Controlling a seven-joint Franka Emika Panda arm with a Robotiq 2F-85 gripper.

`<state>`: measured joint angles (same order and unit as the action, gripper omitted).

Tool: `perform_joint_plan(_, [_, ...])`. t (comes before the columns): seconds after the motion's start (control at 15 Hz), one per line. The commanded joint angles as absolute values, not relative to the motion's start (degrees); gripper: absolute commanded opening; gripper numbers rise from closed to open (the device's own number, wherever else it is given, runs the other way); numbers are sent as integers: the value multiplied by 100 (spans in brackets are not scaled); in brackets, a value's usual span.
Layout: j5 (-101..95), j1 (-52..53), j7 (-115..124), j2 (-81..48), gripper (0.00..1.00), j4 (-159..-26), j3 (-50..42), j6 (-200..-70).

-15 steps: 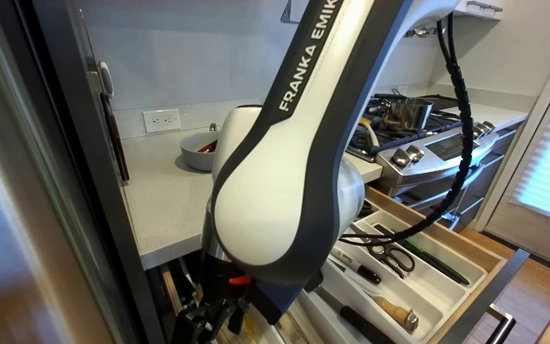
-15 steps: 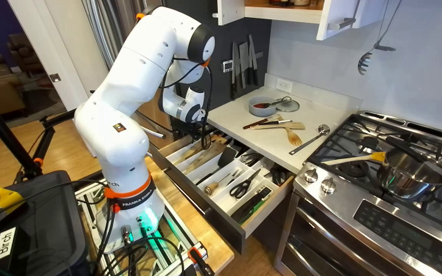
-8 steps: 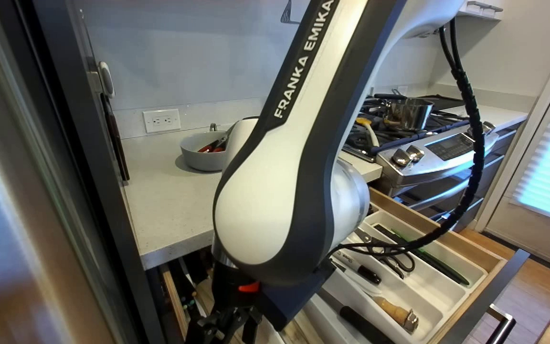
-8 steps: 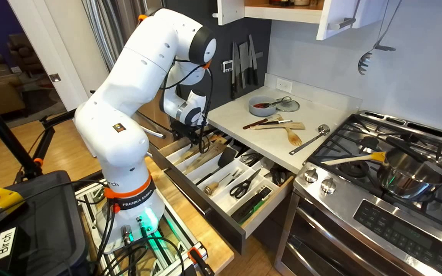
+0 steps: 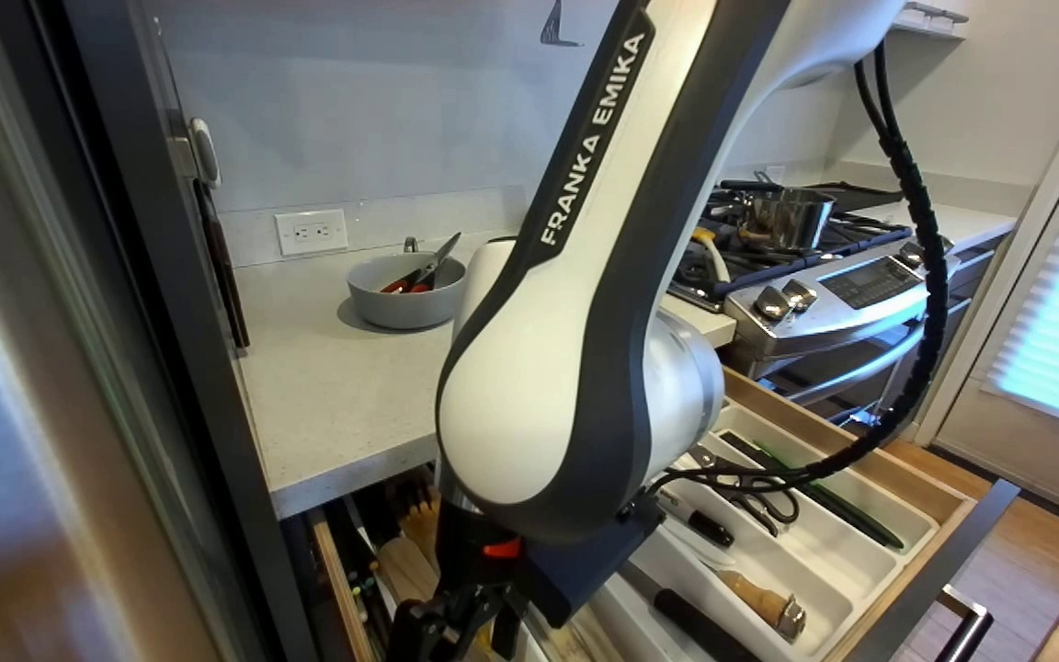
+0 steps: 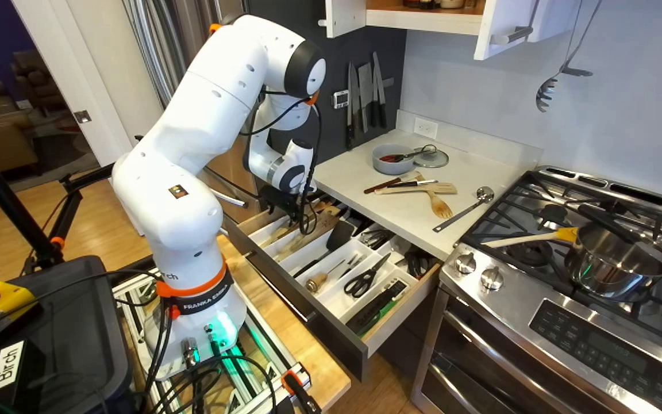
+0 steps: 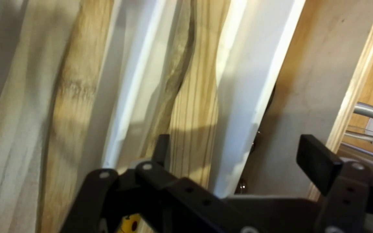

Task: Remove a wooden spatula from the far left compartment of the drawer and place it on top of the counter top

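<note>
Tool [image 7: 238,155]: spread wide, holding nothing.
Wooden spatula [image 7: 194,113]: in the far left slot [image 7: 249,97], below you, off-centre, away from the drawer side [image 7: 355,87].
Spatula's length: along the slot, roughly across your pinch.

Franka Emika Panda arm [image 6: 184,144]: glossy white, rounded, dotted with small grey screw recesses [image 6: 216,93]. Forearm [image 5: 539,331]: white with charcoal borders; white lettering [image 5: 594,138] on black, "FRANKA EMIKA". Elbow [image 6: 273,49]: black end cap [image 6: 297,68], white round face [image 6: 315,77]. Shoulder [image 6: 161,175]: small square sticker [image 6: 179,191], dark with an orange-yellow mark. Base [image 6: 201,339]: white; orange ring [image 6: 200,287]; black band [image 6: 209,301] lettered with the same name; green glow [image 6: 222,329]; silver connector [image 6: 189,348]. Wrist [image 6: 295,160]: silver metal collar [image 5: 690,391]. Cabling [image 5: 935,276]: black, the thick run in a ribbed sleeve. Robotiq gripper [image 7: 240,157]: black; angular finger linkages [image 7: 186,194]; round grey screw heads [image 7: 147,166]; rectangular matte pads [image 7: 317,163]. Adjoining: one red-orange tab [image 5: 502,549]; one dark, box-shaped housing [image 5: 580,575].
</note>
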<state>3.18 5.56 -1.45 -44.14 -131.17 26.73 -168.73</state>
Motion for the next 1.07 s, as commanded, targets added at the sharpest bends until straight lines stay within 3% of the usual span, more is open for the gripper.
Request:
perform_joint_plan(0.0, [397,712,-125,-4420,100,-13046,2538,-16796])
perform_joint_plan(0.4, [443,603,-198,-4627,99,-12944,2570,-16717])
perform_joint_plan(0.47, [451,571,-224,-4694,93,-12911,2595,-16730])
perform_joint_plan(0.6, [465,570,-209,-4799,68,-12844,2572,-16699])
perform_joint_plan(0.73, [482,536,-205,-4868,52,-12815,2557,-16700])
perform_joint_plan(0.93, [545,451,-185,-4872,49,-12819,2572,-16710])
perform_joint_plan(1.0, [560,429,-196,-4889,41,-12804,2570,-16697])
